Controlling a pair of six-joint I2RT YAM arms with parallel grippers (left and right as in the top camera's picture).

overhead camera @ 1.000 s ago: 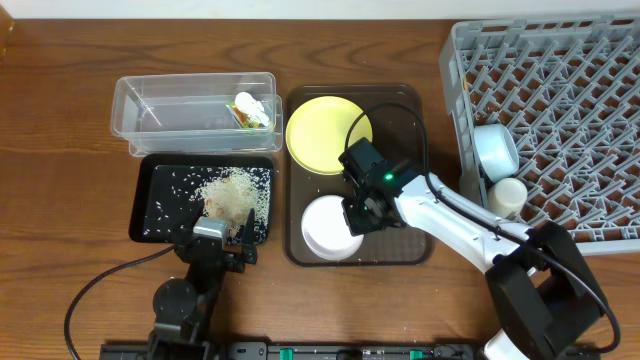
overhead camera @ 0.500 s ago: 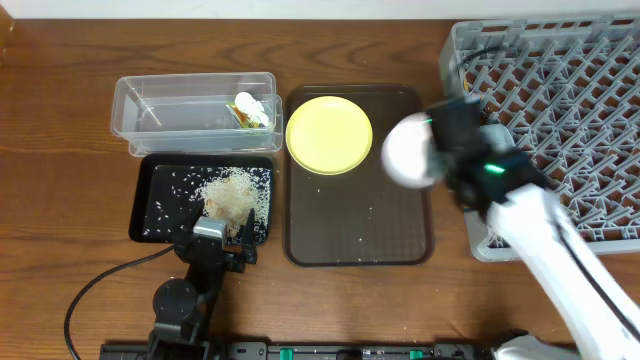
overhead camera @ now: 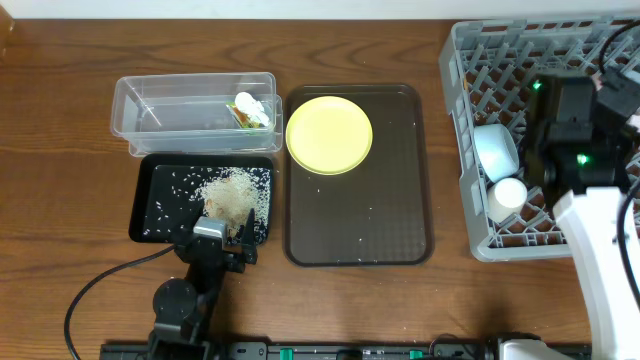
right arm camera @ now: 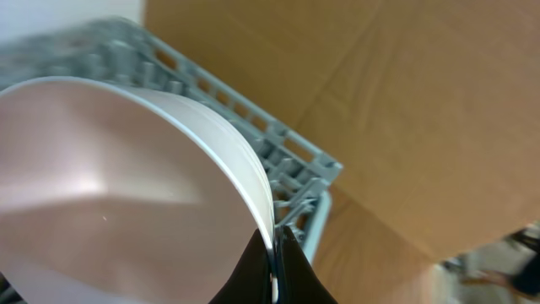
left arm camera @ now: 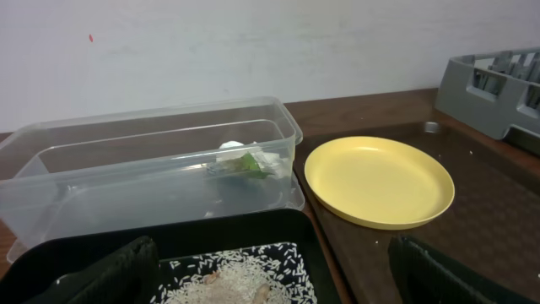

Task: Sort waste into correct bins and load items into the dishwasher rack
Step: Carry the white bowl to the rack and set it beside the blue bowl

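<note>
The left gripper [left arm camera: 270,283] shows only two dark finger stubs, cut off by the frame and spread wide, at the near edge of the black tray [left arm camera: 219,232] of grainy rice scraps [left arm camera: 236,274]. Beyond, the clear tub [left arm camera: 101,181] holds the wrapper [left arm camera: 229,148] and packet [left arm camera: 246,165] (both small, blurred). The right gripper [right arm camera: 272,262] pinches the rim of the smooth white bowl [right arm camera: 118,186] above the lattice rack [right arm camera: 278,152].

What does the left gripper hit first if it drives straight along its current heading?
Probably the near wall of the clear tub; it passes above the rice pile in the black tray, just ahead of the open left gripper. Depth is unclear.
</note>
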